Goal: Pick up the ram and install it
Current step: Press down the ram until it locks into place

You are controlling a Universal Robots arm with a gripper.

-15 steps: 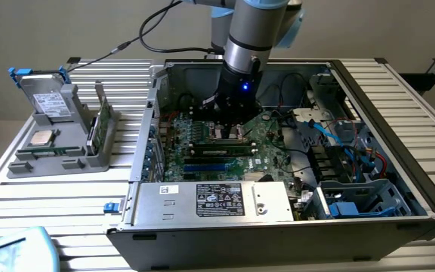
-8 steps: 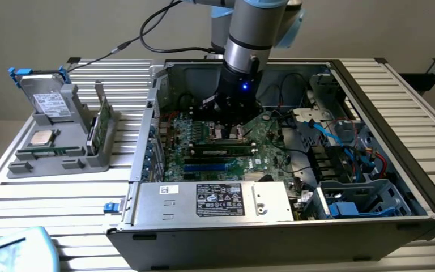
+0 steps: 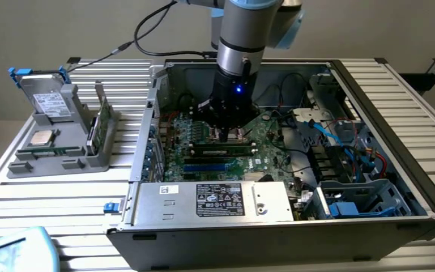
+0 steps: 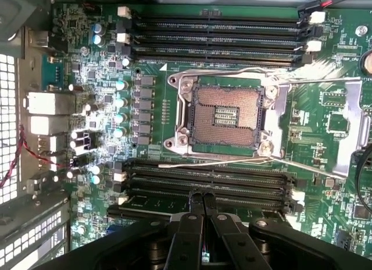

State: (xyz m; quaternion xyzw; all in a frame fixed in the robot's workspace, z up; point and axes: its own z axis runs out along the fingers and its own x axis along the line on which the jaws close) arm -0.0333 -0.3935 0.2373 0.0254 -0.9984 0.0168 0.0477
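Your end effector (image 4: pixel 203 195) hung inside the open computer case (image 3: pixel 399 107), fingers pressed together and holding nothing, directly above the ram (image 3: pixel 221 150), which sat seated in a motherboard (image 4: pixel 325 121) slot beside the empty processor socket (image 4: pixel 224 116).

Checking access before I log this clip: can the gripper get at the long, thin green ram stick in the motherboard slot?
Probably yes. The gripper hangs right over the ram stick inside the open black computer case, fingers together at its top edge, with no cable or part between them.
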